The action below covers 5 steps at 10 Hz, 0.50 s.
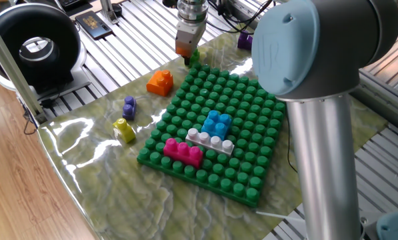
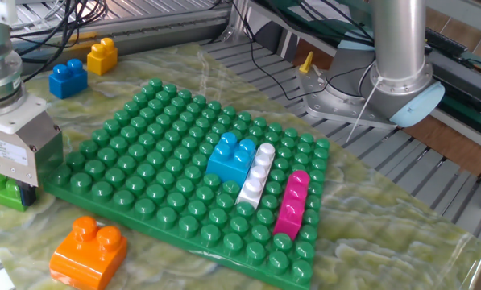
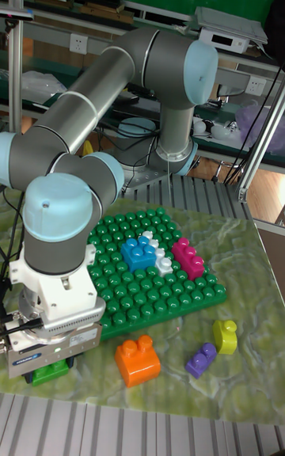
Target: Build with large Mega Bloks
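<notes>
We're watching the small green brick (image 2: 2,190), sitting on the table just off the corner of the green baseplate (image 2: 155,141), and the gripper (image 2: 14,192) is right down on top of it. From the other fixed view the grey gripper body hides most of the brick, with only its two studs peeking out on one side; the tall fixed view shows a sliver of green (image 3: 49,371) under the tool. The fingers stand more than half open, but we can't tell whether they have hold of the brick, because the housing covers them in every view. Our read: this is the pick-up step, the arm lowered over the green brick to take it. On the baseplate three bricks already stand side by side: the blue brick (image 2: 230,155), the white brick (image 2: 256,175) and the pink brick (image 2: 292,202). Loose on the table wait the orange brick (image 2: 89,249), a yellow brick (image 1: 124,130) and a purple brick (image 1: 129,107). Next, we'd say, it needs a firm squeeze on the brick's sides, a straight lift, then a carry over to free studs, lined up square before pressing down.
</notes>
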### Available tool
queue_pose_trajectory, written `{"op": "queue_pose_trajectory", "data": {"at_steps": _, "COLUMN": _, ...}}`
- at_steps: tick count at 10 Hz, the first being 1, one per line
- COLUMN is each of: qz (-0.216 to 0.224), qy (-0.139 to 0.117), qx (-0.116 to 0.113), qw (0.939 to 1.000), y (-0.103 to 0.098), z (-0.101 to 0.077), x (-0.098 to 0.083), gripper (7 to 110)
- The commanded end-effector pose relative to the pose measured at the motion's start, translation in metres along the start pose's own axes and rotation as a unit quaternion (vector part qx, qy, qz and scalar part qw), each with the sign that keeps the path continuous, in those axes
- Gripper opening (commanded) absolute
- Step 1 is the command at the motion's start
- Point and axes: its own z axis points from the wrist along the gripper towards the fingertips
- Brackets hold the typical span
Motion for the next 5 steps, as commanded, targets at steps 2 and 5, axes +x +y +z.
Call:
{"op": "queue_pose_trajectory", "data": {"at_steps": 2, "qz": 0.007, "qy": -0.006, "qx": -0.004, "qw": 0.9999, "y": 0.0003, "z": -0.0006, "x": -0.0026, "gripper": 66}}
{"op": "queue_pose_trajectory", "data": {"at_steps": 5, "qz": 0.019, "qy": 0.002, "qx": -0.002, "qw": 0.9998, "y": 0.001, "z": -0.0009, "x": 0.0011, "gripper": 44}}
